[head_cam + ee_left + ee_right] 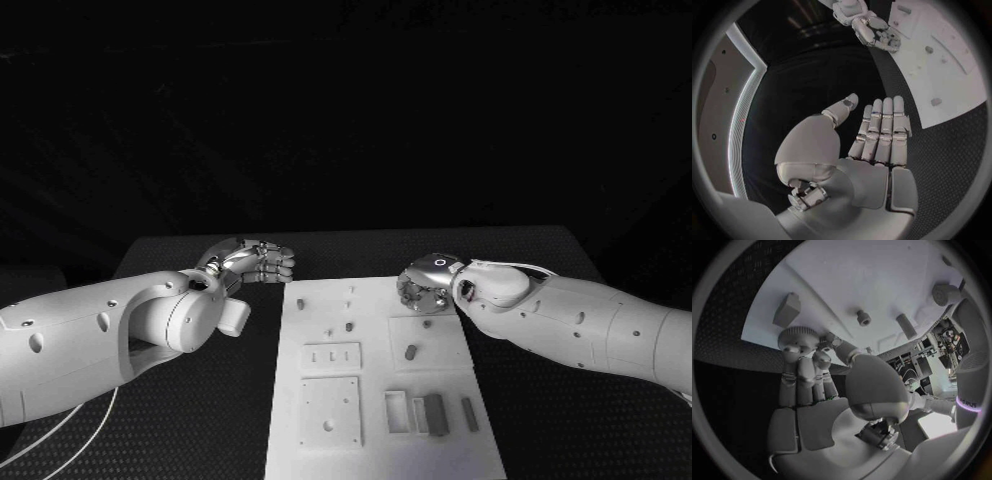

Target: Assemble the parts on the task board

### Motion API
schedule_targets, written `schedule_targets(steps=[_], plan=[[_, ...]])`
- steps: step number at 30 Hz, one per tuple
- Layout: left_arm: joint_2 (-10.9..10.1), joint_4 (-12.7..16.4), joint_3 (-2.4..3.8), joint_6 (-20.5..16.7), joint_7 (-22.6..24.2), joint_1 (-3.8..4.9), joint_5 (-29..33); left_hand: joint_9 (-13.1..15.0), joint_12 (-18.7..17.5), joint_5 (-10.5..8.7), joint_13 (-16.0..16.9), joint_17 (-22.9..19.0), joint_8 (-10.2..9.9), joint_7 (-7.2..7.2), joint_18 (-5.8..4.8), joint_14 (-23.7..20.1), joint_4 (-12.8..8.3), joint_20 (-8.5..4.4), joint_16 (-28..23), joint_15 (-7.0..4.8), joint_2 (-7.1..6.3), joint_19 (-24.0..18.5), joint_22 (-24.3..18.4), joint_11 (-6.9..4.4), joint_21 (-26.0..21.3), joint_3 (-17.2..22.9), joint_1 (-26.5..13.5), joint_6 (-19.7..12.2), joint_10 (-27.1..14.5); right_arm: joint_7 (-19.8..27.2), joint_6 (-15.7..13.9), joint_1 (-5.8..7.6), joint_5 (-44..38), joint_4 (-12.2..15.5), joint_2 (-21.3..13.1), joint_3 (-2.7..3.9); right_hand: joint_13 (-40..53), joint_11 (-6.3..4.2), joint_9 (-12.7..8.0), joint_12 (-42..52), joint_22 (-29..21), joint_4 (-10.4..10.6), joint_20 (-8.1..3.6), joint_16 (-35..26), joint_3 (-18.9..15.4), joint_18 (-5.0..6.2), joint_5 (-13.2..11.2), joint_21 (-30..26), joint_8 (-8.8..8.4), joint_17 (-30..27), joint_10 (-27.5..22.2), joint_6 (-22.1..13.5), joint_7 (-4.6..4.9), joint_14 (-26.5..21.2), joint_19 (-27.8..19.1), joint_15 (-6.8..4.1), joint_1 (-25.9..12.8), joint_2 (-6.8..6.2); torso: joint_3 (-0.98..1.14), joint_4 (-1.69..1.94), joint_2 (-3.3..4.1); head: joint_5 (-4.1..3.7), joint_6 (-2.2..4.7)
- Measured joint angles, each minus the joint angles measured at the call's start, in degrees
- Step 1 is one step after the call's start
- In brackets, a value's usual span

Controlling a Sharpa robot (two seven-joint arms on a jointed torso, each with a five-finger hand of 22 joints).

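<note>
The white task board (378, 440) lies mid-table, also seen in the right wrist view (854, 275) and the left wrist view (957, 70). My right hand (428, 283) rests on its far right corner. There its fingertips (792, 351) and thumb pinch a round grey part with a ridged rim (798, 335). My left hand (253, 262) hangs just off the board's far left corner. In its wrist view this hand (873, 135) holds nothing, fingers straight and thumb apart. Small grey pegs (349, 325) stand on the board, and an oblong part (411, 351) lies right of centre.
Two raised white plates (332, 357) (330, 410) sit on the board's left half. Grey bar-shaped parts (434, 413) (469, 413) lie at its near right. A blocky part (787, 309) and a short peg (863, 317) stand near my right fingertips. Black matting (577, 430) surrounds the board.
</note>
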Motion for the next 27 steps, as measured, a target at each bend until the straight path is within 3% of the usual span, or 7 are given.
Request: schedule_targets(steps=[9, 17, 27], plan=[[0.0, 0.0, 0.01, 0.1, 0.0, 0.03, 0.0, 0.0, 0.0, 0.0, 0.0, 0.0, 0.0, 0.0, -0.07, -0.2, 0.0, 0.0, 0.0, 0.2, 0.0, 0.0, 0.0, 0.0, 0.0, 0.0, 0.0, 0.0, 0.0, 0.1, -0.1, -0.01, -0.3, 0.5, 0.1, -0.02, 0.0, 0.0, 0.7, 0.0, 0.0, 0.0, 0.21, 0.3, 0.0, 0.0, 0.0, 0.2, 1.75, -0.2, 0.0, 0.1, -0.13, -0.5, -0.2, -0.51, -1.5, 2.11, 0.0, 0.0, 0.03, -0.07, 0.04], [0.0, 0.0, 0.01, 0.1, -0.1, 0.08, 0.0, 0.0, -0.2, 0.0, 0.0, 0.1, 0.0, 0.0, -0.1, -0.2, 0.0, 0.0, -0.2, 0.2, 0.0, 0.0, 0.0, 0.0, 0.0, 0.0, 0.0, 0.0, 0.0, -0.6, -1.5, 0.02, -1.0, 2.4, 0.4, 0.0, 0.0, 0.0, 1.1, 0.0, 0.0, 0.0, 0.21, 0.5, 0.0, 0.0, 0.0, 0.5, 2.1, -0.2, 0.0, 0.1, -0.14, -0.1, -0.2, -0.9, -1.1, 2.47, -0.07, 0.03, 0.05, -0.14, 0.29], [0.1, 0.1, 0.02, 0.2, -0.1, 0.16, 0.0, 0.0, -0.2, 0.0, 0.0, 0.2, 0.0, 0.0, -0.14, -0.2, 0.0, 0.0, -0.2, 0.2, 0.0, 0.0, 0.0, 0.0, 0.0, 0.0, 0.0, 0.0, 0.0, -3.9, -4.2, 0.93, -2.7, 4.4, 3.2, 0.95, 0.0, 0.0, 1.3, 0.0, 0.0, -0.1, 0.02, 0.5, -0.1, 0.0, 0.0, 0.5, 2.43, -0.1, 0.0, 0.1, -0.14, -0.1, -0.4, -0.91, -1.0, 2.53, -0.14, 0.08, 0.05, -0.18, 0.79]])
